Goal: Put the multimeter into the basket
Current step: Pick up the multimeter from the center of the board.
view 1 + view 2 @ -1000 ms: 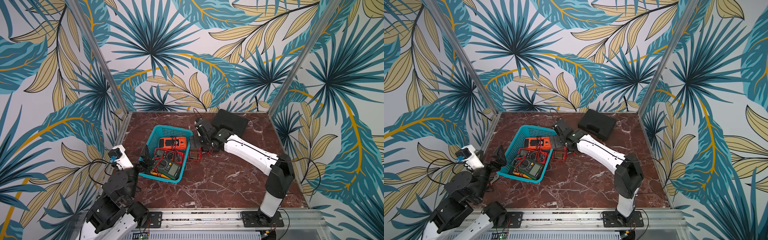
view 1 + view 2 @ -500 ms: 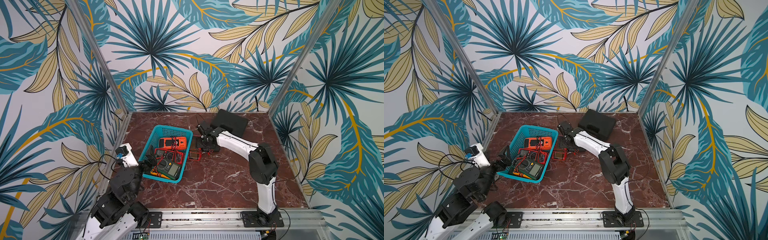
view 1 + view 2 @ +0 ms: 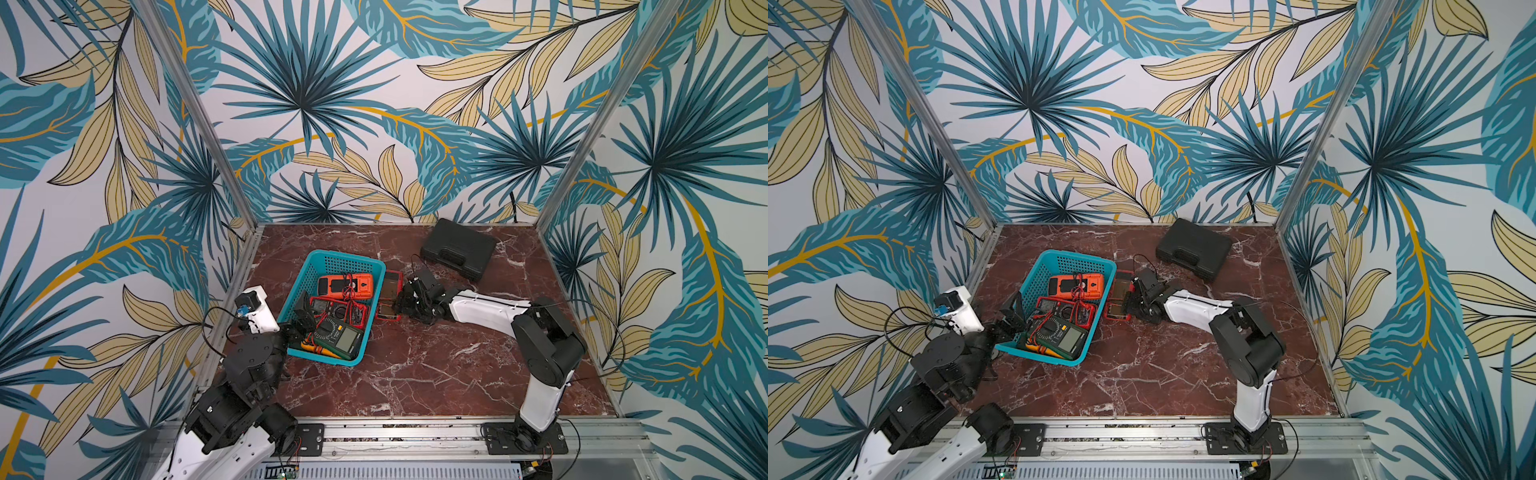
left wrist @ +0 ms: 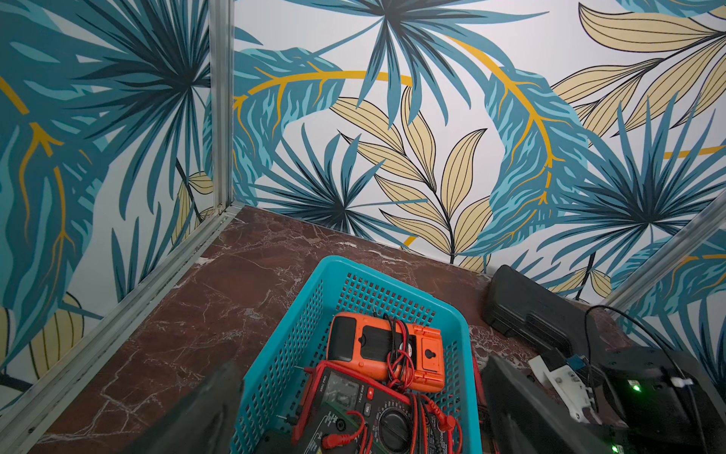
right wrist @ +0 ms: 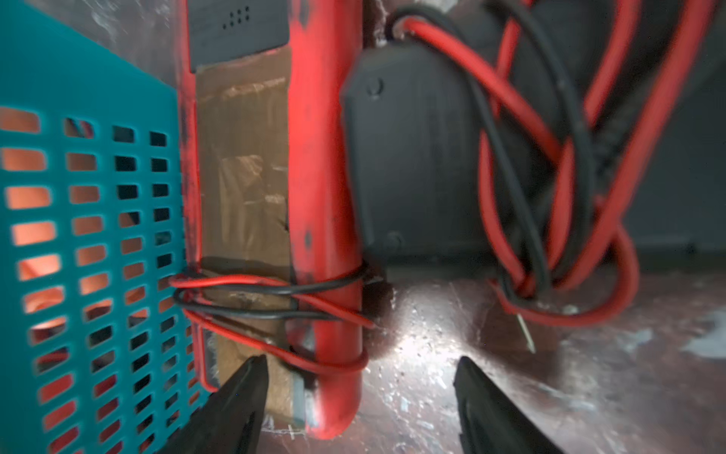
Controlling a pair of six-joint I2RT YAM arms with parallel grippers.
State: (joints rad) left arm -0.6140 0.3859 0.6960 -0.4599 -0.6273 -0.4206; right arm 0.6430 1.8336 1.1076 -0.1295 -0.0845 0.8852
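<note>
On the tabletop, hard against the basket, outside it, lay the red multimeter. My right tool straddled its edge, unclamped. My left tool gaped at the basket's opposite wall. Grasping was in hand; next, I judged, clench and lift over.

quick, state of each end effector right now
Left end effector: open, holding nothing.
Right end effector: open, astride one edge of the red multimeter, not gripping it yet.
</note>
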